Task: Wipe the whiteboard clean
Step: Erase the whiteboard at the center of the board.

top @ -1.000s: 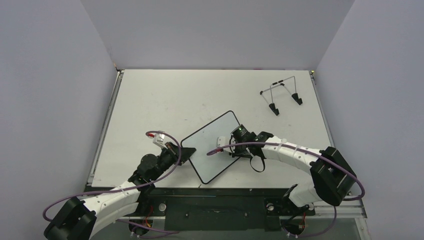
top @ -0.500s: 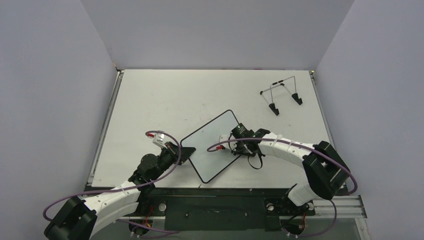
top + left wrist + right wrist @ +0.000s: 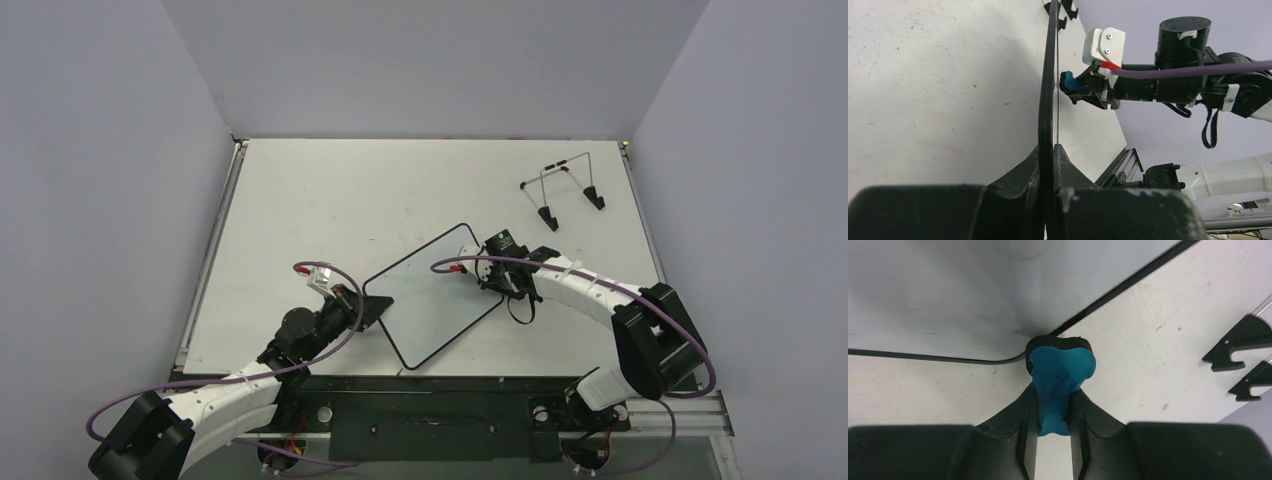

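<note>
The whiteboard (image 3: pixel 432 298) lies roughly mid-counter (image 3: pixel 330 190), turned diagonally so one rounded corner points toward the arm bases and the opposite one toward the back wall. Its face reads plain pale white w/ a thin black rim. The left claw (image 3: pixel 378 308) is at the board's left corner, pressed together on the rim. The left wrist view shows the board edge-on, pinched between both fingers (image 3: pixel 1068 167), w/ the black edge running straight up from the grip. That corner is lifted off the counter. The right claw (image 3: pixel 473 263) is at the board's far-right corner, pinching a small blue eraser (image 3: pixel 1060 371) by its narrow waist, fingers closed on either side of it. The eraser's wide end carries a dark pad that sits right at the rim, just beside the rounded corner, approx. half over the board and half over bare counter (contact looks likely, not certain). A thin wire stand (image 3: pixel 562 190) w/ black feet sits well apart from the board, beyond its far-right corner toward the back right of the counter. Its feet show at the right edge of the right wrist view.
</note>
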You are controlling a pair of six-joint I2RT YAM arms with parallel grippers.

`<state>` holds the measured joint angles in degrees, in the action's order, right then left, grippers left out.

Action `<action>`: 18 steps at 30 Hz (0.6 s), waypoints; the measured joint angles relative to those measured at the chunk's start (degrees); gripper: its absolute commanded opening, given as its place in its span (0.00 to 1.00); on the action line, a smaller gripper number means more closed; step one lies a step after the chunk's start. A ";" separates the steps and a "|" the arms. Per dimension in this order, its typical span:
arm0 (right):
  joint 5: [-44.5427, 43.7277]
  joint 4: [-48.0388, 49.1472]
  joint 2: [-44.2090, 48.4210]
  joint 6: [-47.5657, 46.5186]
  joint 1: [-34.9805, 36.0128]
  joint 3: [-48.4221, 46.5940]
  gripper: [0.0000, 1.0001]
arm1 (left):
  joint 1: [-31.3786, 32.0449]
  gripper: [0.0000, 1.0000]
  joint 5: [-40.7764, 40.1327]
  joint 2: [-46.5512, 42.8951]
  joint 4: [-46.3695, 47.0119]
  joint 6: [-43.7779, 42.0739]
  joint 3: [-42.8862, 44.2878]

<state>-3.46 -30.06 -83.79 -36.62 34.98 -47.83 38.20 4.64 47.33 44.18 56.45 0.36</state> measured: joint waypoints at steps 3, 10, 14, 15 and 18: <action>-0.39 -0.22 -1.14 0.44 -1.90 -0.02 0.00 | 0.00 0.00 0.31 0.00 0.00 0.00 0.00; 3.08 -3.45 0.87 -1.49 7.10 0.00 0.00 | -0.02 0.00 0.24 0.00 0.00 0.17 0.00; 8.33 -5.09 3.43 -2.99 14.67 -0.11 0.00 | 0.00 0.00 0.28 0.37 0.26 0.20 0.00; 10.23 -5.60 3.89 -3.41 16.20 -0.22 0.00 | 0.00 0.00 0.31 0.46 0.33 0.20 0.00; 13.51 -6.45 5.57 -4.09 16.87 -0.33 0.00 | 0.00 0.00 0.31 0.57 0.52 0.17 0.00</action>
<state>10.04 -36.51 -78.22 -40.71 51.86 -48.16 38.20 4.95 47.90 44.71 56.62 0.36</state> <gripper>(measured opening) 0.200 0.029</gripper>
